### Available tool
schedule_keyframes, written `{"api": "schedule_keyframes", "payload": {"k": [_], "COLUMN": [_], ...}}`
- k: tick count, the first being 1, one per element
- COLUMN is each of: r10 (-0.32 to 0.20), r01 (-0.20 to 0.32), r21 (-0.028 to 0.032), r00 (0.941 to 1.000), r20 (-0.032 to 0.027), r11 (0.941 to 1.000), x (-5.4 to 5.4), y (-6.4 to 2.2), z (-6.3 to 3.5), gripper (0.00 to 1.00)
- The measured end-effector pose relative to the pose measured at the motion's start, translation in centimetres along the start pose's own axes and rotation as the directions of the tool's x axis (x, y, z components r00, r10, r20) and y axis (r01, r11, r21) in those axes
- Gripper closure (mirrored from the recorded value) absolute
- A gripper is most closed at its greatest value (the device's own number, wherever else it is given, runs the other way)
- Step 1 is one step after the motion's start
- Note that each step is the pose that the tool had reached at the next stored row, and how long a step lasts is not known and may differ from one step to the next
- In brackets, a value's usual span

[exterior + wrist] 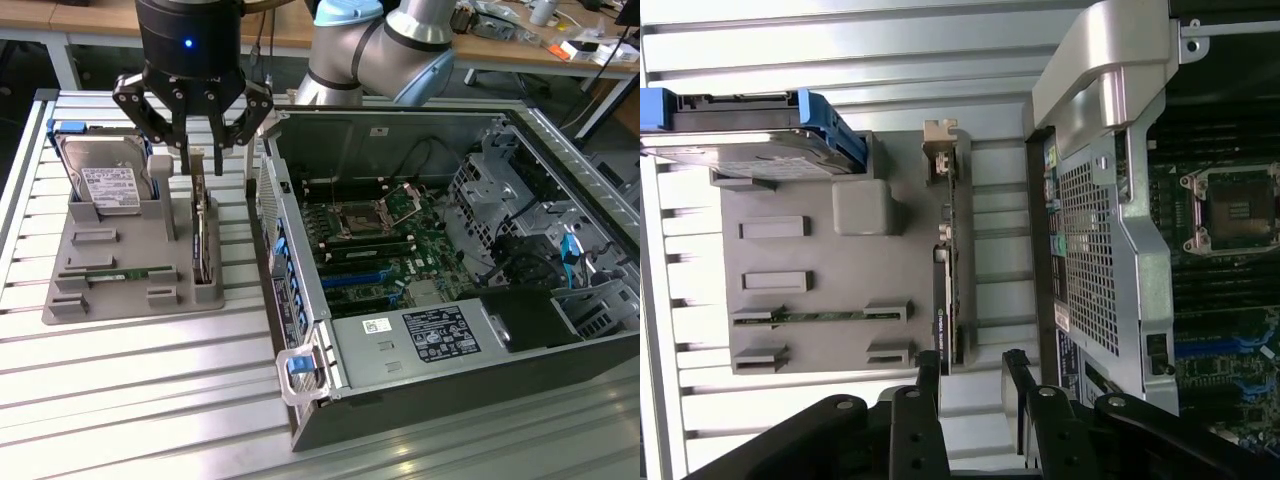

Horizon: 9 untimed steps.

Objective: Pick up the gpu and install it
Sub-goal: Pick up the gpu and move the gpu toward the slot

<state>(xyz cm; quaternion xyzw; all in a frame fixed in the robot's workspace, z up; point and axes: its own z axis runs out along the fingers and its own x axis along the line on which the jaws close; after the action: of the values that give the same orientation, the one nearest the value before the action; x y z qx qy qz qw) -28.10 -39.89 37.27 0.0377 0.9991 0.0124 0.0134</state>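
Observation:
The gpu (203,238) stands on edge in a slot of the grey holder tray (100,300), its dark board upright and its silver bracket end farthest from the table's front. The wrist view shows the gpu (948,280) as a thin dark strip running toward the fingers. My gripper (201,162) hangs right over the card's top edge, open, with one black finger (184,160) on each side of it. In the wrist view the gripper (972,385) has the card's end lying between the two fingers, closer to one. Nothing is held.
A silver hard drive (105,182) with a blue frame and a green memory stick (115,272) share the tray. The open computer case (300,330) lies at the exterior view's right, its motherboard (375,235) and blue slots (355,280) exposed. The case wall stands close beside the tray.

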Motion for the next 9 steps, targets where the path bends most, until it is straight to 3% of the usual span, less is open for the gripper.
{"api": "schedule_keyframes", "payload": {"k": [9], "r10": [0.0], "r01": [0.0], "r21": [0.0], "r00": [1.0], "r20": [0.0001], "r11": [1.0], "x": [0.02], "y": [-0.01], "z": [0.31], "gripper": [0.62]}}
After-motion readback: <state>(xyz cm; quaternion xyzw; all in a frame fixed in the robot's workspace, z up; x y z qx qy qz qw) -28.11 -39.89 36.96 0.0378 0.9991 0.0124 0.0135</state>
